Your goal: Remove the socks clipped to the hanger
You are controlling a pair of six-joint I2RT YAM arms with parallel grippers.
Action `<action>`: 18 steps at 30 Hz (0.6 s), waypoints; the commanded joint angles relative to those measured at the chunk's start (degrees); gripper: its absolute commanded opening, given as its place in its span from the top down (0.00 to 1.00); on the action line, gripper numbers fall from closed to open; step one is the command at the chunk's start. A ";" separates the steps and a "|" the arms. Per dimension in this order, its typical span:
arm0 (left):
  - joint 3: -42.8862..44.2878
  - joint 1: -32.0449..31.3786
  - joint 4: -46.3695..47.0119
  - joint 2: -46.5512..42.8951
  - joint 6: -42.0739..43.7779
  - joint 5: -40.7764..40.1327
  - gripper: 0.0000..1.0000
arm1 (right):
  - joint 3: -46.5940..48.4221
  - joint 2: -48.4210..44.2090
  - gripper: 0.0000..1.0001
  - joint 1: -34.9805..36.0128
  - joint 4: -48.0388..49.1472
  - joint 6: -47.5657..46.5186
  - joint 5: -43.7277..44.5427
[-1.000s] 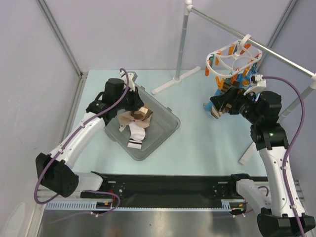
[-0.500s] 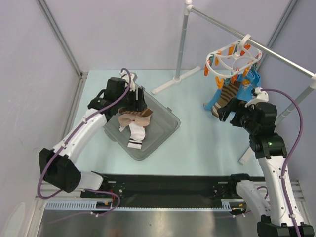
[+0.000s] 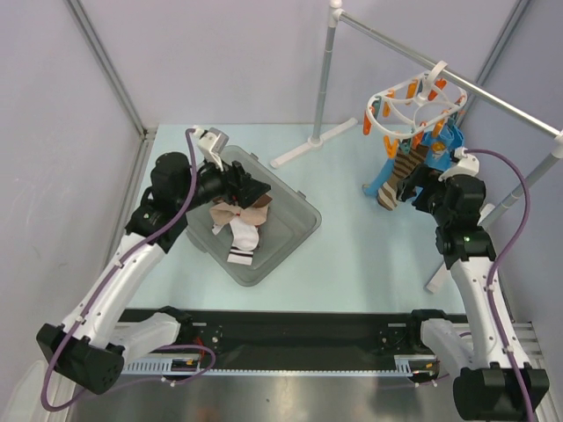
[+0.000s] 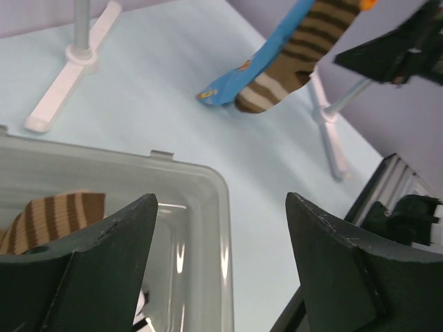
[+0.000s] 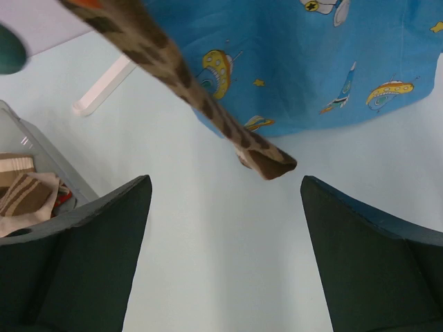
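Observation:
The white ring hanger [image 3: 413, 110] hangs by its hook from the silver rail, with orange clips. A blue printed cloth [image 3: 378, 180] and a brown striped sock [image 3: 402, 169] dangle from it. My right gripper [image 3: 407, 188] is open just right of their lower ends; the striped sock's [image 5: 180, 76] toe hangs above the gap of the right gripper [image 5: 225, 187], with the blue cloth [image 5: 311, 62] behind. My left gripper [image 3: 249, 187] is open and empty over the grey bin [image 3: 295, 230]. In the bin lie a brown-and-tan sock [image 3: 251, 207] and a white one with a black-striped cuff [image 3: 239, 244].
The rail's stand has a white cross foot [image 3: 312, 141] behind the bin and another leg [image 3: 440, 272] by the right arm. The left wrist view shows the bin's rim [image 4: 208, 181] under the left gripper [image 4: 220, 207]. Enclosure walls close off the left and back.
My left gripper has opened and risen higher above the bin. My right gripper has come down beside the hanging sock and cloth, staying open.

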 commanded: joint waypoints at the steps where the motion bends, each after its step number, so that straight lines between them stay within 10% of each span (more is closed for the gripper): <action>1: -1.09 0.18 6.87 -1.40 -2.92 6.37 0.20 | -1.81 1.43 0.06 -1.90 13.94 -0.55 -2.92; 18: -4.34 0.18 13.73 -2.11 -8.28 13.40 0.22 | -6.55 3.72 0.52 -2.34 23.99 -2.94 -9.16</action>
